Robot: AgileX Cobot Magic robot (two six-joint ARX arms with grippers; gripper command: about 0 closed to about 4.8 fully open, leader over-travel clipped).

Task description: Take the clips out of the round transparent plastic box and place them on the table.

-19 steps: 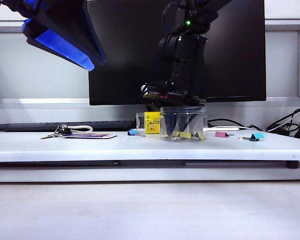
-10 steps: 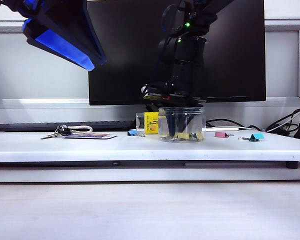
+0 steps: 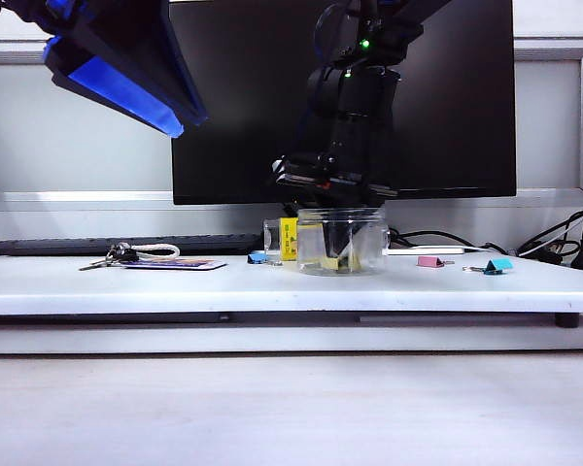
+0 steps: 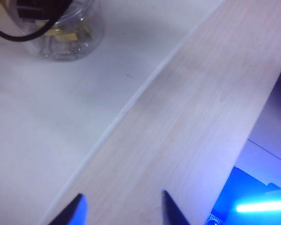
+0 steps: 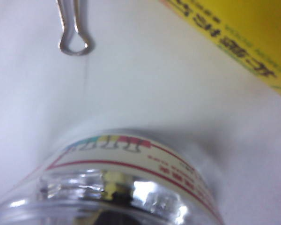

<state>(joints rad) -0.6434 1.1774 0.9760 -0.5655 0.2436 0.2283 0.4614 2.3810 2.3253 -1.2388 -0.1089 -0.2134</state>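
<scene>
The round transparent plastic box [image 3: 342,241] stands on the white table [image 3: 175,286], its white label [image 5: 131,154] facing the right wrist camera. Pale-yellow clips [image 3: 330,262] lie inside it, and show through the wall in the left wrist view as clips [image 4: 68,36]. My right gripper [image 3: 346,245] reaches down into the box with its fingers shut. A yellow clip [image 5: 113,180] sits right at the dark tips of the right gripper [image 5: 124,218]; whether it is gripped is hidden by the plastic. My left gripper [image 3: 180,118] hangs high at the upper left, open and empty [image 4: 122,194].
A clear bottle with a yellow label [image 3: 284,238] stands just behind the box. A small blue clip [image 3: 259,257] lies beside it, and a wire clip handle [image 5: 74,33] shows near the box. Keys on a card [image 3: 126,257] lie left. Pink [image 3: 430,261] and teal [image 3: 498,264] clips lie right.
The right gripper's fingers have closed inside the box, and the box has slid a little to the left on the table. The left arm has not moved.
</scene>
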